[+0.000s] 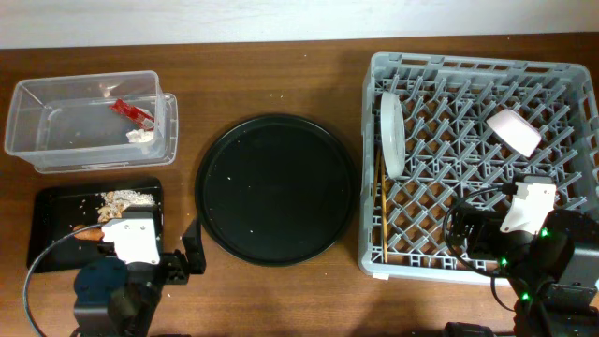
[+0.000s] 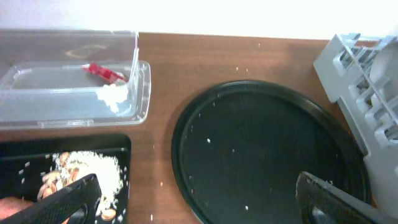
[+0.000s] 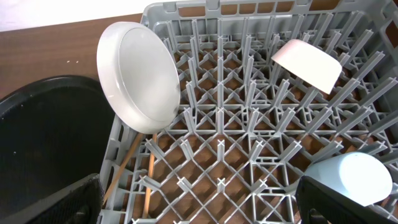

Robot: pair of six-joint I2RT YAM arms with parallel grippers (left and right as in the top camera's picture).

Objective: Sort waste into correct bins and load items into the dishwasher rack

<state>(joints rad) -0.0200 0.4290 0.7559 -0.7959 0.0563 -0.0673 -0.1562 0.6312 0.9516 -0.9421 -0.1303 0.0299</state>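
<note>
Left and right jaws are spread, nothing held. Small light-blue cup [image 3: 348, 177] is seen in near-right corner of large grey pegged plastic dishwasher rack [image 3: 205, 7], just beside right jaws; it could be toppled by careless retraction.

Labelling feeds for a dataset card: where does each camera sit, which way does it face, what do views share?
Overhead: above the table, looking straight down; left arm and right arm show at the bottom edge.
Left wrist: low, facing forward over the round black tray, clear tub and rectangular tray; left fingers, open, at bottom corners.
Right wrist: angled down into the dishwasher rack at plate and white cup; right fingers, open, at bottom corners.
Shared: both wrist views show the round black tray and dishwasher rack.
</note>
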